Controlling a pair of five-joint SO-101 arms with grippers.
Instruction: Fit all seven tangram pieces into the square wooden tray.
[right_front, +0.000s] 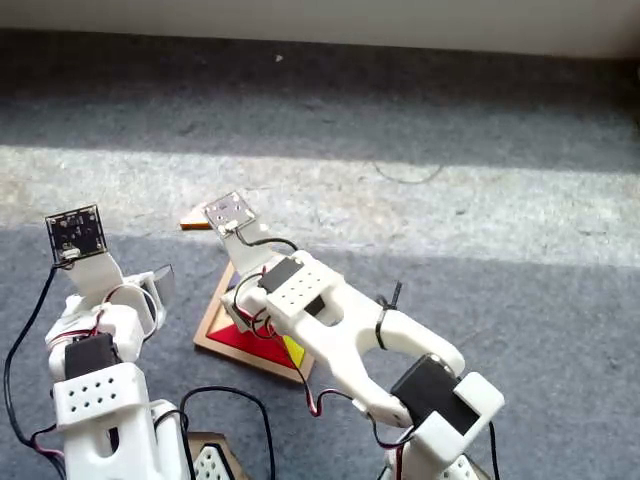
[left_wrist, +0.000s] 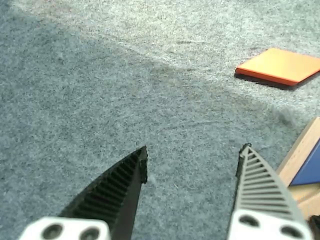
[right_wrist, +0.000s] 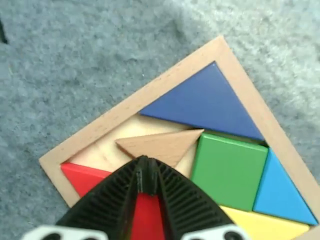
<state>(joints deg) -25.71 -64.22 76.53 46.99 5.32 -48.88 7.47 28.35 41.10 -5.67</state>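
The square wooden tray (right_wrist: 125, 107) lies on the grey carpet under my right arm. In it lie a dark blue triangle (right_wrist: 200, 105), a plain wood triangle (right_wrist: 160, 145), a green square (right_wrist: 230, 170), a light blue triangle (right_wrist: 282, 197), a yellow piece (right_wrist: 260, 227) and a red piece (right_wrist: 82, 175). My right gripper (right_wrist: 145, 162) is shut and empty, its tip at the wood triangle's edge. An orange piece (left_wrist: 280, 66) lies on the carpet beyond the tray (right_front: 215, 310). My left gripper (left_wrist: 194, 150) is open over bare carpet beside the tray's rim (left_wrist: 300, 147).
Grey carpet (right_front: 450, 230) stretches all around, with a sunlit band across its middle. A thin dark wire (right_front: 405, 178) lies on the carpet far behind the tray. Cables (right_front: 230, 400) run between the two arm bases at the near edge.
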